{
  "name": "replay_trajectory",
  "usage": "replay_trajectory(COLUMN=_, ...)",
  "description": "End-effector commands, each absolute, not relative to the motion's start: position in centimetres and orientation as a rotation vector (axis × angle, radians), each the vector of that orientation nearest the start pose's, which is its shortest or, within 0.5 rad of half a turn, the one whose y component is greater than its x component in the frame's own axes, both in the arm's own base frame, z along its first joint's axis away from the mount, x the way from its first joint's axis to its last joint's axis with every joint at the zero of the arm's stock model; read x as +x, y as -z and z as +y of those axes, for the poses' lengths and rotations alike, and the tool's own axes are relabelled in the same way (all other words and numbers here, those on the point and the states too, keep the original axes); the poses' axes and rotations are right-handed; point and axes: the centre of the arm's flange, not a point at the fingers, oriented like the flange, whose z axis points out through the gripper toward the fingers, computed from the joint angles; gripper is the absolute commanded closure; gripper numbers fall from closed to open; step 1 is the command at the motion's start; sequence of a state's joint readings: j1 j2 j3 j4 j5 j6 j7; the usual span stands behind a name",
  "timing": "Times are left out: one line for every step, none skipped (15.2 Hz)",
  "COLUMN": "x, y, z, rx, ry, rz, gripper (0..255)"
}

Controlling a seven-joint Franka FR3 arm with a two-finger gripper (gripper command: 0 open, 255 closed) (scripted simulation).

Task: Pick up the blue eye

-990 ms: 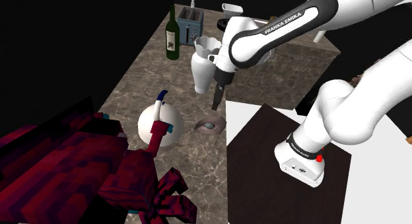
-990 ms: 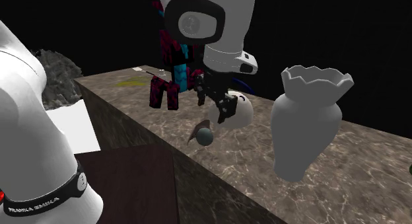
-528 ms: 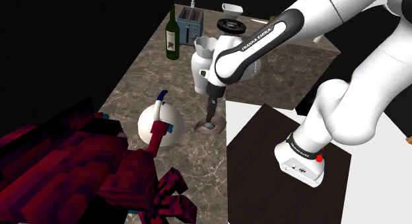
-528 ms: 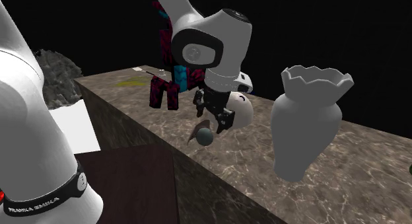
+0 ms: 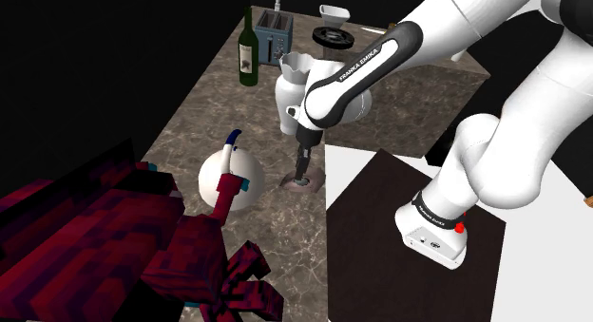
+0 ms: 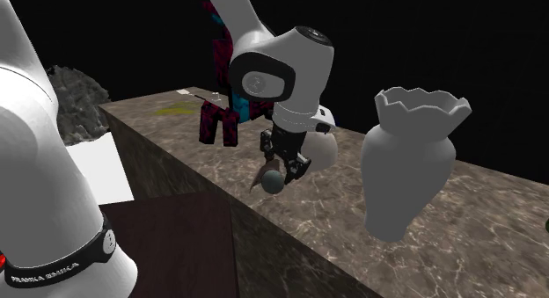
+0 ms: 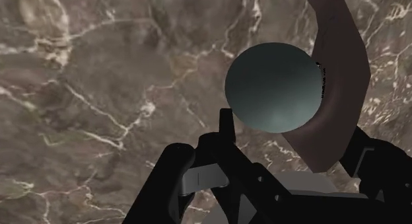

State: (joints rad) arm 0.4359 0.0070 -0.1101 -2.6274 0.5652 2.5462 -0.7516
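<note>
The gripper (image 7: 294,127) pointed straight down with its black fingers (image 7: 226,123) spread apart, one close beside the ball and the other past the brown shell, neither plainly pressing on anything. Between them sat the eye (image 7: 274,87), drawn here as a dull grey-green ball cupped in a brown curved shell (image 7: 337,71). It rested on the marble counter (image 5: 209,111) near the edge facing the stand (image 5: 399,235). In the shoulder view the fingertips hung just over it, close to the stone. I judged this to be the end of the approach, with the grasp not yet made. The next move seemed to call for a slight further drop and a centred squeeze, since a round ball could roll out. A white vase (image 5: 293,97) stood near behind the arm, and a white rounded object (image 5: 228,178) lay beside the eye.
</note>
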Motion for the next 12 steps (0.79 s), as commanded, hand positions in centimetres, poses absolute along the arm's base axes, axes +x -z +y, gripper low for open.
replay_trajectory(x=40.0, y=-23.7, z=12.8, rx=-2.714, ry=-0.032, rz=-0.828, gripper=255)
replay_trajectory(x=40.0, y=-23.7, z=12.8, rx=-2.714, ry=-0.032, rz=-0.828, gripper=255)
replay_trajectory(x=40.0, y=-23.7, z=12.8, rx=-2.714, ry=-0.032, rz=-0.828, gripper=255)
replay_trajectory(x=40.0, y=-23.7, z=12.8, rx=-2.714, ry=-0.032, rz=-0.828, gripper=255)
replay_trajectory(x=40.0, y=-23.7, z=12.8, rx=-2.714, ry=-0.032, rz=-0.828, gripper=255)
replay_trajectory(x=40.0, y=-23.7, z=12.8, rx=-2.714, ry=-0.032, rz=-0.828, gripper=255)
replay_trajectory(x=40.0, y=-23.6, z=12.8, rx=-2.714, ry=-0.032, rz=-0.828, gripper=255)
replay_trajectory(x=40.0, y=-24.1, z=12.8, rx=-2.714, ry=-0.032, rz=-0.828, gripper=255)
replay_trajectory(x=40.0, y=-24.6, z=12.8, rx=-2.714, ry=-0.032, rz=-0.828, gripper=255)
replay_trajectory(x=40.0, y=-25.2, z=12.8, rx=-2.714, ry=-0.032, rz=-0.828, gripper=255)
replay_trajectory(x=40.0, y=-25.7, z=12.8, rx=-2.714, ry=-0.032, rz=-0.828, gripper=255)
replay_trajectory(x=40.0, y=-26.2, z=12.8, rx=-2.714, ry=-0.032, rz=-0.828, gripper=255)
